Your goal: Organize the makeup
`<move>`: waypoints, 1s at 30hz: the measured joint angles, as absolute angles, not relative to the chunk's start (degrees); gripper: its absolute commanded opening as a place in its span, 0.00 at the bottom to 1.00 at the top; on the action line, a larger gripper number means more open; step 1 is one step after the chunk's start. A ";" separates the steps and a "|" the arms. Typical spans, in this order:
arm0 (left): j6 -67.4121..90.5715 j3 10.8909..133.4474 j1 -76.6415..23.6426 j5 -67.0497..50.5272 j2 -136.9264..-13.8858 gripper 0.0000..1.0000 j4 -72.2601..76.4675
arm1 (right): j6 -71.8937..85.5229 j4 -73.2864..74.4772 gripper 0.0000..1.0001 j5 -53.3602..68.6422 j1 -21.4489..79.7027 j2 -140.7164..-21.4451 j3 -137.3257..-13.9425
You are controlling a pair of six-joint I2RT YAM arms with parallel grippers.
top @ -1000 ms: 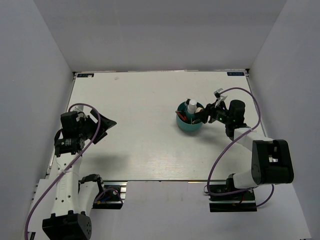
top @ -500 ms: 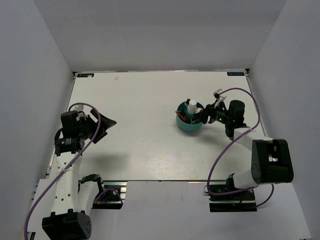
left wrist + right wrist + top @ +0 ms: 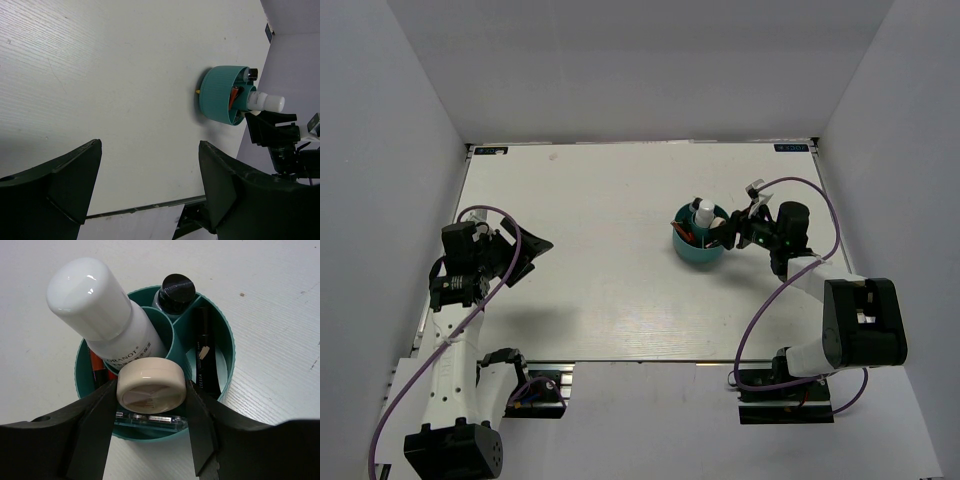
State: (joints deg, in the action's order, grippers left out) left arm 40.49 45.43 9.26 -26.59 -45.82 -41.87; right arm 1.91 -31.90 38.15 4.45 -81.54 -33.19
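Change: almost none over the last second, right gripper [image 3: 150, 396] stayed at the teal cup [image 3: 227, 347] | Grip: fingers clamped the round cream compact [image 3: 151, 384] over the cup's near compartment, beside the white bottle [image 3: 105, 310] | Left gripper [image 3: 150, 150]: spread, empty, well apart | Meaning: placement likely nearly done, with release pending

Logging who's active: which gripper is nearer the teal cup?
Right. The right gripper is at the teal cup, holding a round compact; the left gripper is far off, by the left edge of the table.
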 measured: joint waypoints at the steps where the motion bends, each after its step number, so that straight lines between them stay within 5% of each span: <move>1: 40.49 45.45 9.26 -26.59 -45.82 0.87 -41.87 | 1.87 -31.90 0.61 38.15 4.47 -81.54 -33.19; 8: 40.49 45.45 9.26 -26.59 -45.82 0.87 -41.91 | 1.17 -31.75 0.72 38.13 4.47 -81.30 -33.08; 27: 40.49 45.45 9.26 -26.59 -45.43 0.88 -41.98 | -4.64 -20.93 0.73 40.12 2.57 -71.24 -32.91; 29: 40.47 45.45 9.26 -26.61 -45.25 0.89 -41.98 | -7.62 -14.98 0.89 41.47 2.26 -68.93 -34.09; 30: 40.47 45.45 9.26 -26.68 -45.19 0.90 -41.95 | -8.54 -11.66 0.89 41.98 2.24 -68.47 -35.31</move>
State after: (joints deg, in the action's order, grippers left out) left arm 40.47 45.45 9.26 -26.68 -45.19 -41.95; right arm -8.54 -11.66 41.98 2.24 -68.47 -35.31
